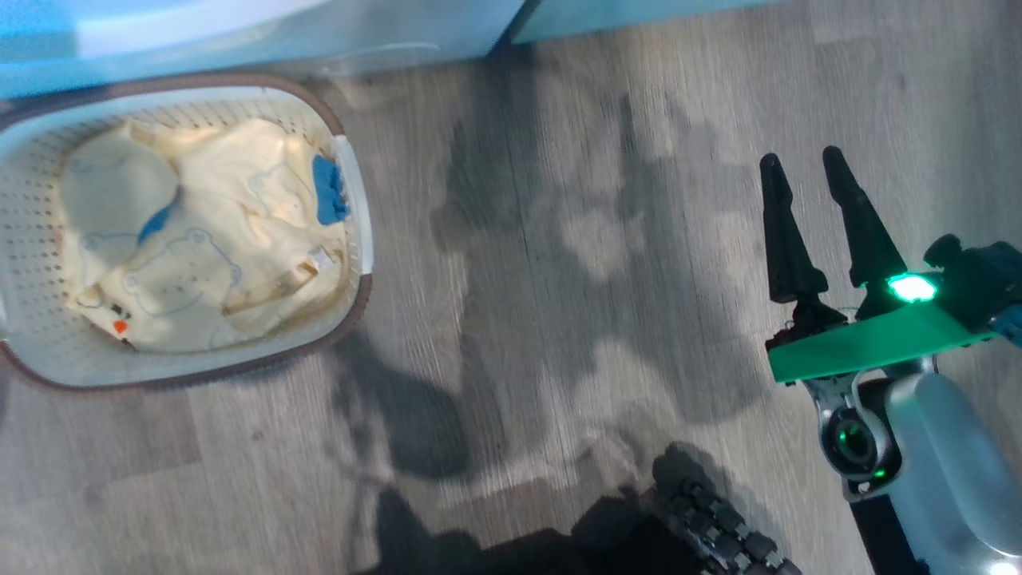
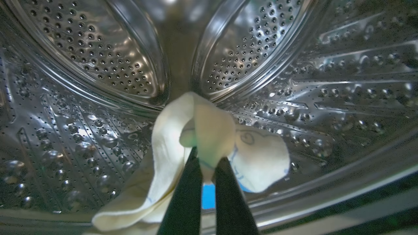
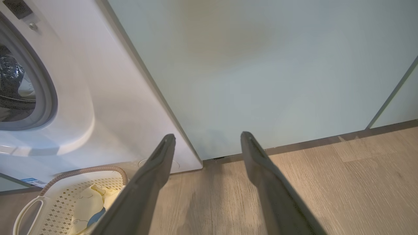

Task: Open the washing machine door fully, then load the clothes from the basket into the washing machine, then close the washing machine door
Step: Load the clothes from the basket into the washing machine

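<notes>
the white washer is the biggest thing here, its front standing straight up from the floor. a pale cabinet stands right beside the washer, touching its side edge. the floor in front of the washer is grey-brown wood plank, crossed by the robot's shadows. a grey seal rings the washer's mouth, and inside the washer is the steel drum, its walls dotted with small holes and shining. the cream basket with its brown rim sits on the floor just in front of the washer's base, near the small blue sticker low on the washer's front. the clothes, pale yellow with blue pieces, lie heaped in the basket and cover its bottom. one more pale yellow garment is inside the washer, hanging in front of the drum's back wall and trailing down towards its lower lip. whether it touches the steel cannot be told. the left gripper is inside the washer too, its fingers pressed together and pinching that garment near a fold, with a patch of blue just below them. the right gripper hangs over bare floor outside the washer, well apart from the basket and pointing towards the cabinet next to the washer. its fingers are spread wide with nothing between them.
</notes>
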### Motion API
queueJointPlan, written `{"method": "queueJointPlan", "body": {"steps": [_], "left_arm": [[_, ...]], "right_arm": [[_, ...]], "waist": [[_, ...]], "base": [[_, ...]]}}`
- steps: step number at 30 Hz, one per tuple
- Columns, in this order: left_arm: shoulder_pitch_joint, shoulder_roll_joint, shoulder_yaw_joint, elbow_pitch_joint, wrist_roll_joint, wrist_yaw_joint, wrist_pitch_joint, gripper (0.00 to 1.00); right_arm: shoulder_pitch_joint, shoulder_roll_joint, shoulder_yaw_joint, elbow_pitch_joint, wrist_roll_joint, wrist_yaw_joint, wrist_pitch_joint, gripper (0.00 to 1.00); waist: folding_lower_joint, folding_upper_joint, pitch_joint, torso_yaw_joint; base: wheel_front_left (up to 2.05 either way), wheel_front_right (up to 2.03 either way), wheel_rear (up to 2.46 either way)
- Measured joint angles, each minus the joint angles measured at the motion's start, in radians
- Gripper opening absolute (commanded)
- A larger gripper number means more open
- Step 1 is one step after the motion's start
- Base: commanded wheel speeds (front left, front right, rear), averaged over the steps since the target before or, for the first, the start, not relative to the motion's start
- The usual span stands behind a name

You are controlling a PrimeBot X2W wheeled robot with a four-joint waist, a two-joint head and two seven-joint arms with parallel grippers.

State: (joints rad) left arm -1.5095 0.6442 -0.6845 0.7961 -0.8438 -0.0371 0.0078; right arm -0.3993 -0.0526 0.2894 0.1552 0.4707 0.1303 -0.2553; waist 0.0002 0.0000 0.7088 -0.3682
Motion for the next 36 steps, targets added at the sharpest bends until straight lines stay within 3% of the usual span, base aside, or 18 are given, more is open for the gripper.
{"method": "queueJointPlan", "body": {"steps": [10,19,20,21,22,23,24,32,36], "left_arm": [[-0.159,-0.032,0.027,0.159,0.041,0.027,-0.152,0.0],[-0.214,-0.077,0.035,0.286,0.06,0.003,-0.229,0.0],[-0.215,-0.085,0.035,0.303,0.057,-0.005,-0.226,0.13],[-0.216,-0.092,0.035,0.322,0.056,-0.006,-0.215,0.38],[-0.216,-0.099,0.034,0.337,0.053,-0.015,-0.202,0.56],[-0.216,-0.105,0.033,0.354,0.05,-0.024,-0.189,0.95],[-0.216,-0.113,0.03,0.368,0.047,-0.031,-0.168,1.0],[-0.199,-0.167,-0.024,0.418,0.043,-0.076,-0.059,1.0],[-0.13,-0.175,-0.037,0.417,0.028,-0.088,-0.053,1.0]], "right_arm": [[-0.045,0.001,0.017,-0.009,0.021,0.0,0.0,1.0],[-0.059,0.001,0.017,-0.009,0.021,0.0,0.0,1.0],[-0.064,0.001,0.017,-0.01,0.02,0.0,0.0,1.0],[-0.065,0.001,0.017,-0.01,0.018,0.0,0.0,1.0],[-0.065,0.001,0.017,-0.009,0.016,0.0,0.0,1.0],[-0.065,0.001,0.017,-0.008,0.014,0.0,0.0,1.0],[-0.065,0.001,0.016,-0.008,0.012,0.0,0.0,1.0],[-0.059,0.001,0.003,0.001,0.003,0.0,0.0,1.0],[-0.054,0.001,0.002,0.01,-0.005,0.0,0.0,1.0]], "waist": [[0.0,0.0,0.075,-0.025],[-0.0001,0.0,0.105,-0.018],[-0.0002,0.0,0.106,-0.016],[-0.0002,0.0,0.107,-0.014],[-0.0001,0.0,0.106,-0.012],[-0.0001,0.0,0.105,-0.011],[-0.0001,0.0,0.103,-0.01],[-0.0002,0.0,0.055,0.013],[-0.0002,0.0,0.013,0.023]], "base": [[0.0,0.0,0.0],[0.0,0.0,0.0],[0.0,0.0,0.0],[0.0,0.0,0.0],[0.0,0.0,0.0],[0.0,0.0,0.0],[0.0,0.0,0.0],[0.0,0.0,0.0],[0.0,0.0,0.0]]}}
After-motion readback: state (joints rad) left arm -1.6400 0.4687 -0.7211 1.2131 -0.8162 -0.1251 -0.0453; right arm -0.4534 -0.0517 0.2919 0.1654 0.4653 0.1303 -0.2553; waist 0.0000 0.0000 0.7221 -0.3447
